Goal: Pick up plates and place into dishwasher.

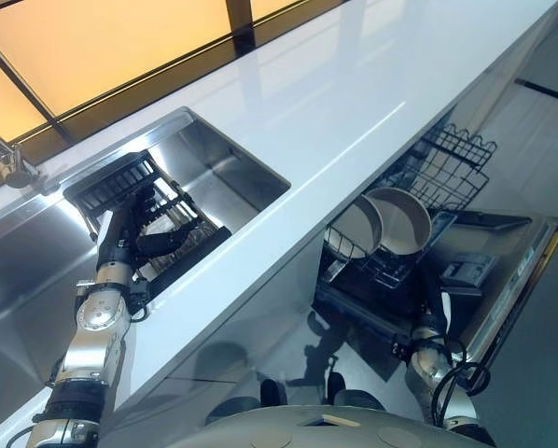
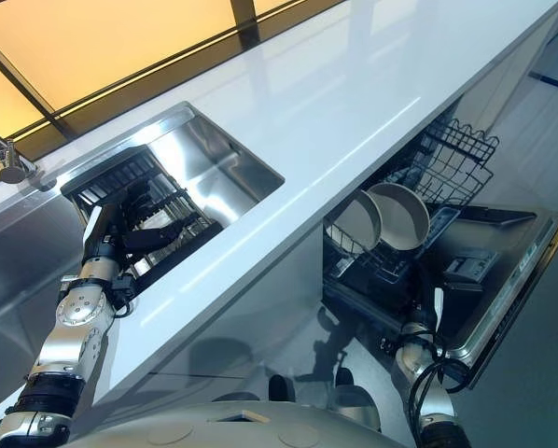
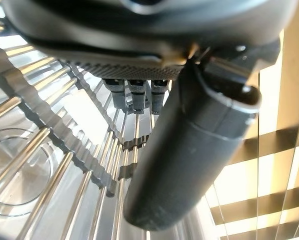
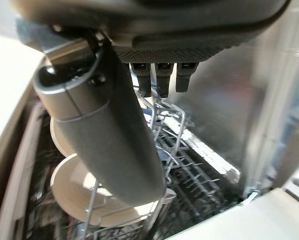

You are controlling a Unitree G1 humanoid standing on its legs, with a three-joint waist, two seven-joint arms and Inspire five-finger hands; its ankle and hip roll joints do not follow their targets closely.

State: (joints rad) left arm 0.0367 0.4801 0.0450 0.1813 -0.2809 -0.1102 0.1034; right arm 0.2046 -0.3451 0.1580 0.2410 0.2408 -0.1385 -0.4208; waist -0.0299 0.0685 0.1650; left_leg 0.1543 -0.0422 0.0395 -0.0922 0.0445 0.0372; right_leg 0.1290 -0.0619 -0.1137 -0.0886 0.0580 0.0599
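- Pale cream plates [image 1: 397, 220] stand on edge, side by side, in the dishwasher's lower rack [image 1: 452, 168], which is pulled out below the worktop's front edge.
- The right hand [image 4: 109, 145] hangs above that rack; its fingers [image 4: 162, 77] point down at a slant, apart from the thumb, and grip nothing.
- In the head views the right hand itself is hard to make out against the dark dishwasher [image 1: 503, 280] interior.
- The left hand [image 1: 130, 224] reaches into the steel sink [image 1: 232, 173] set in the white worktop [image 1: 354, 84], over a wire drying rack [image 3: 54, 130].
- Its fingers [image 3: 139, 95] are straight and close together, the thumb held apart, nothing pinched.
- A black tray [image 1: 111, 182] sits at the sink's far edge.
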